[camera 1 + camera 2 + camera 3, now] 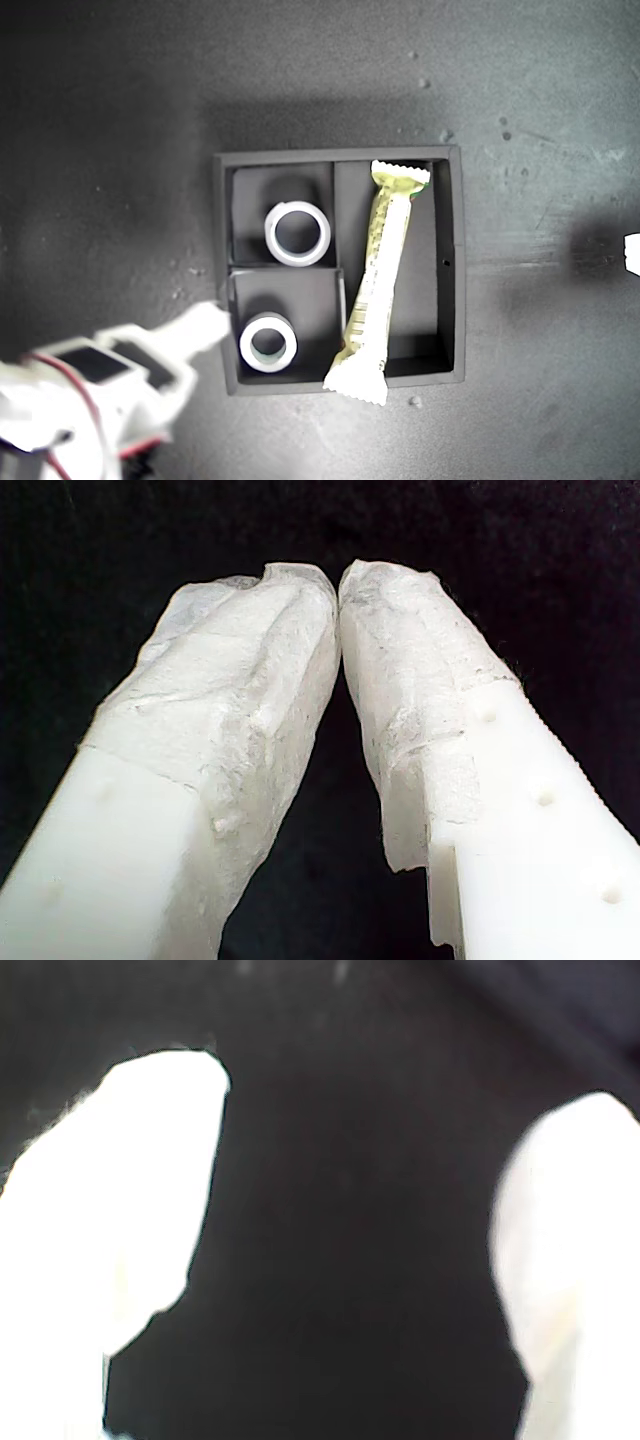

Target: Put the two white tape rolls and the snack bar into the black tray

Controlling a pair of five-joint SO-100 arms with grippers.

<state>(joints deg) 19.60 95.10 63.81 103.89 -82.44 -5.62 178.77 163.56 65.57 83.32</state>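
The black tray (340, 154) sits mid-table in the exterior view. One white tape roll (271, 232) lies in its upper small compartment. The other tape roll (246, 345), with a greyish core, lies in the lower small compartment. The snack bar (378, 275) lies slanted in the long compartment, its lower crimped end overhanging the tray wall. An arm (110, 385) reaches in from the exterior view's lower left, its white tip (205, 325) beside the tray's left wall. My first gripper (338, 580) is shut with nothing between its fingers. My second gripper (395, 1080) is open over dark surface.
The dark table surface surrounds the tray, with a few small specks (415, 402) on it. A small white piece (632, 255) shows at the exterior view's right edge; what it is cannot be told.
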